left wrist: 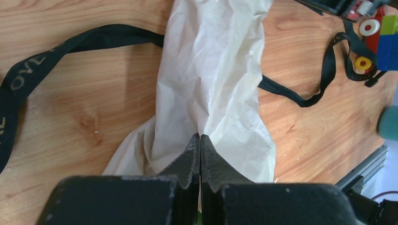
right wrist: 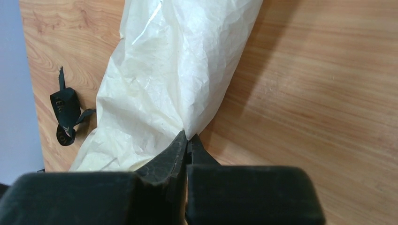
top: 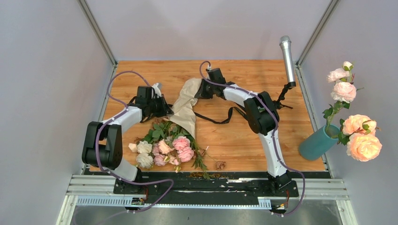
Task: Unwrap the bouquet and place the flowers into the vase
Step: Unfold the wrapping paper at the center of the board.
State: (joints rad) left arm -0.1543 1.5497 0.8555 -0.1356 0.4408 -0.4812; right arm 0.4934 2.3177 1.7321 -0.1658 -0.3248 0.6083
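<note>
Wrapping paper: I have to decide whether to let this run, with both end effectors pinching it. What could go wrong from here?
1. The left end effector and right end effector are shut on thin, crumpled paper; pulling apart might tear it.
2. The flowers lie with stems in its lower end and could get dragged.
3. The black ribbon runs under it and may snag.
</note>
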